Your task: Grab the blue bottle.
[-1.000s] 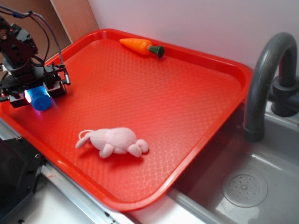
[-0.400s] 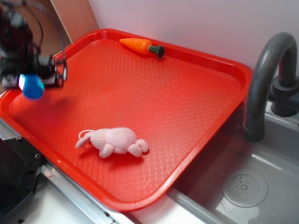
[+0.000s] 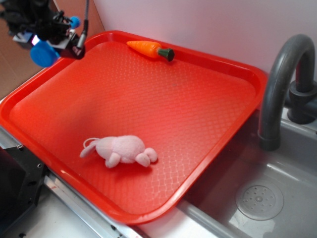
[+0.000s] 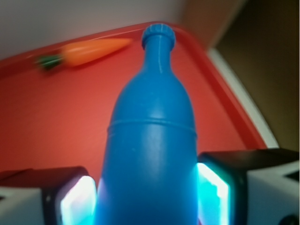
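Note:
The blue bottle (image 4: pixel 150 140) is held between my two fingers, its narrow neck and cap pointing away from the wrist camera. In the exterior view my gripper (image 3: pixel 47 37) is shut on the blue bottle (image 3: pixel 43 53) and holds it in the air above the back left corner of the red tray (image 3: pixel 237 74). The bottle's base and its small cap show on either side of the black fingers. The pads glow cyan against the bottle's sides.
An orange toy carrot (image 3: pixel 148 49) lies at the tray's far edge and shows in the wrist view (image 4: pixel 89 50). A pink plush bunny (image 3: pixel 121 150) lies near the tray's front. A grey faucet (image 3: pixel 282 84) and sink with drain (image 3: pixel 259 199) are on the right.
My gripper has risen from the tray's left edge and moved toward the back left corner, carrying the blue bottle up off the tray. The bunny and carrot have not moved.

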You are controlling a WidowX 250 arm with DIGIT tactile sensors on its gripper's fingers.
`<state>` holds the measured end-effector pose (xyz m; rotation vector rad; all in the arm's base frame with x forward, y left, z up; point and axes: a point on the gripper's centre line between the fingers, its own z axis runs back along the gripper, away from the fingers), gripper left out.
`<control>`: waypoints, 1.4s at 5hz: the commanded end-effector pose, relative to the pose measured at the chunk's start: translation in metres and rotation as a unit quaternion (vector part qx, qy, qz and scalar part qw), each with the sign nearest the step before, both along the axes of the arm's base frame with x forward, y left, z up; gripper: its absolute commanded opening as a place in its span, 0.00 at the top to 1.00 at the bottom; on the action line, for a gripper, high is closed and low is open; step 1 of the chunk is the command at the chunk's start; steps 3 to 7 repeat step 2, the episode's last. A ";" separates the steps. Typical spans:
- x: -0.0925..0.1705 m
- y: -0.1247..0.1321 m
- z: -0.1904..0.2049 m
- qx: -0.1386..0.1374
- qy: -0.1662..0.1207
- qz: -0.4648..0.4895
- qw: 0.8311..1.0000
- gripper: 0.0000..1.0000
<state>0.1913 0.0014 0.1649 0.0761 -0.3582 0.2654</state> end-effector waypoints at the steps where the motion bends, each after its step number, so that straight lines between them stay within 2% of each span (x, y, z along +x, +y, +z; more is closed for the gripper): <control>1: -0.023 -0.009 0.038 -0.080 0.003 0.018 0.997 1.00; 2: -0.019 0.000 0.028 -0.120 0.039 0.013 0.992 1.00; 7: -0.019 0.000 0.028 -0.120 0.039 0.013 0.992 1.00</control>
